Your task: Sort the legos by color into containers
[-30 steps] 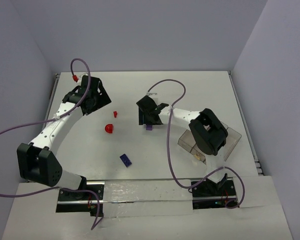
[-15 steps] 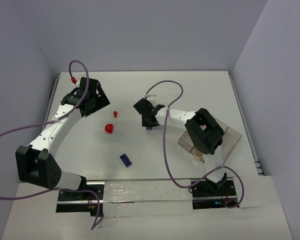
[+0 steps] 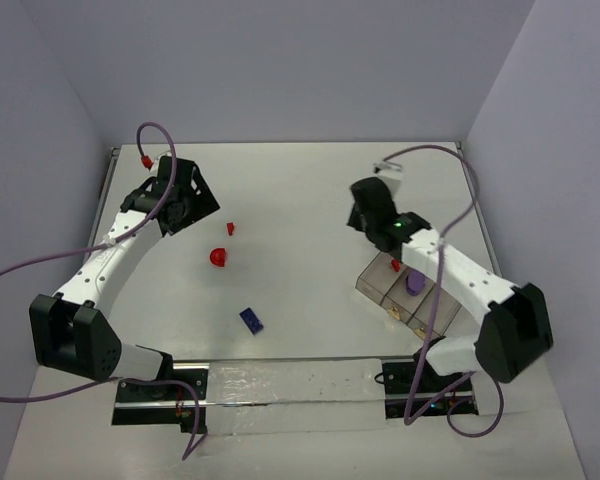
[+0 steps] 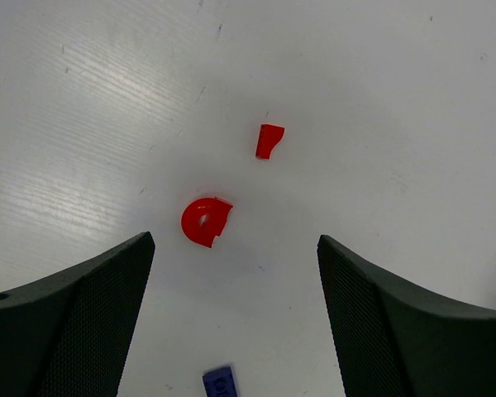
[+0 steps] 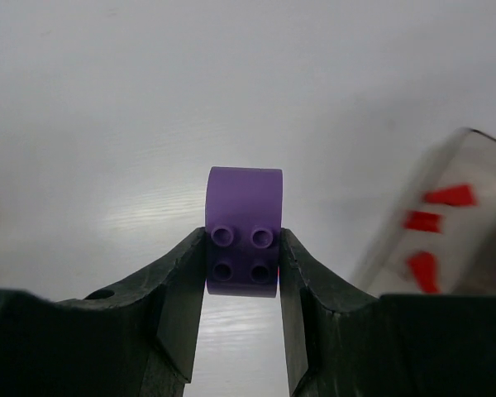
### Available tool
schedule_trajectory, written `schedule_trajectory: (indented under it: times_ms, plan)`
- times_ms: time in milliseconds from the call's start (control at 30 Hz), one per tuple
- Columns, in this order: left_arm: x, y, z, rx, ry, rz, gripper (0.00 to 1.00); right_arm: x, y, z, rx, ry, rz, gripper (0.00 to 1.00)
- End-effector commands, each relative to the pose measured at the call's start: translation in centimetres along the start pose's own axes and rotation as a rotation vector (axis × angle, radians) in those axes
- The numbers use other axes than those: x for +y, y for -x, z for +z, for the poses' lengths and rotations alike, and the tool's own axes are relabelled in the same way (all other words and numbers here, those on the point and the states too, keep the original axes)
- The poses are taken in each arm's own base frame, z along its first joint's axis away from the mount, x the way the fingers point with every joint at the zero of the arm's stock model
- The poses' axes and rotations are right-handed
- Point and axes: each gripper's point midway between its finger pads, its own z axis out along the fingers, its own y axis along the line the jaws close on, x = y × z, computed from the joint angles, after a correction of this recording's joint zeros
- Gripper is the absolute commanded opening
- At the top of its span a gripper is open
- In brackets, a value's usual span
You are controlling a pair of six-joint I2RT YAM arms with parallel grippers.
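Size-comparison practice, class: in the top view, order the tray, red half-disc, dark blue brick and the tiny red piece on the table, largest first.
1. tray
2. red half-disc and dark blue brick: these look alike, so not ranked
3. tiny red piece

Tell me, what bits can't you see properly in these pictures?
- Top view: the right gripper hides the purple brick it holds. Only the right wrist view shows it.
- Right wrist view: the tray and the red pieces inside are blurred, so their shapes are unclear.
- Left wrist view: the bottom edge cuts off the dark blue brick.
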Motion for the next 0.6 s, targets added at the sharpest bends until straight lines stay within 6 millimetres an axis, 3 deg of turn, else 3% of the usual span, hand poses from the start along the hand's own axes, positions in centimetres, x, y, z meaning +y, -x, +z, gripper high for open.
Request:
schedule_trajectory:
  times_ms: [0,100,233,567]
  plan:
    - [-1.0,0.8,-0.1,-0.018,-0.048,-0.016,0.87,-8.0,-1.4,-1.0,0.020,-0.127,0.085,0.20]
    - [-1.4,0.8,0.2,-0.011,-0.059,-0.018,0.87,-13.2,-0.6,-2.6,-0.030,-0.205,0.174,0.20]
    - [-1.7,0.6,0.6,0.001,-0.066,-0.020,0.87,-16.4,-2.2,-3.6,-0.020,-0.266,0.212,0.20]
    - [-2.0,0.3,1.2,0.016,-0.067,-0.024,0.87,-17.2,-6.1,-4.2,0.055,-0.257,0.275,0.24]
